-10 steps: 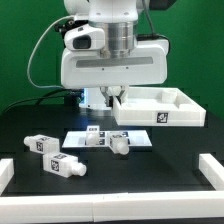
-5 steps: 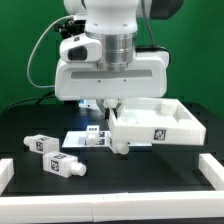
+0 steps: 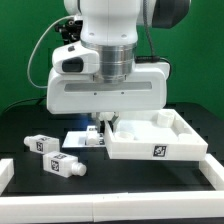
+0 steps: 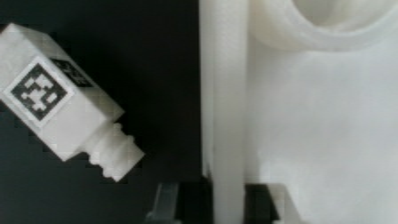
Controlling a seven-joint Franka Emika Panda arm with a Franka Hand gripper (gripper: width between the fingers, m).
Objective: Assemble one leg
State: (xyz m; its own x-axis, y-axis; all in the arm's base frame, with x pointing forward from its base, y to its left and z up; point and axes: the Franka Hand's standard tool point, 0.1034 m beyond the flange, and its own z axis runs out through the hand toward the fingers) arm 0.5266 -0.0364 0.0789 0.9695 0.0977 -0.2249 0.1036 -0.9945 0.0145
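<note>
1. The claw [image 3: 105, 122] is clamped on the tray [image 3: 160, 148], gripping the wall at its end on the exterior view's left.
2. From the wrist view, the fingers [image 4: 175, 203] stand only narrowly apart. There is one on each side of that thin upright wall, pressing it.
3. The tray is lifted, not resting on the table [image 3: 130, 190].
4. One leg [image 3: 92, 140] lies on its side just beside the tray, outside the gripped wall and clear of the claw. It is probably the tagged peg in the wrist view [image 4: 68, 100].
5. Two other legs [image 3: 42, 143] lie well apart from it, towards the exterior view's left and nearer.
</note>
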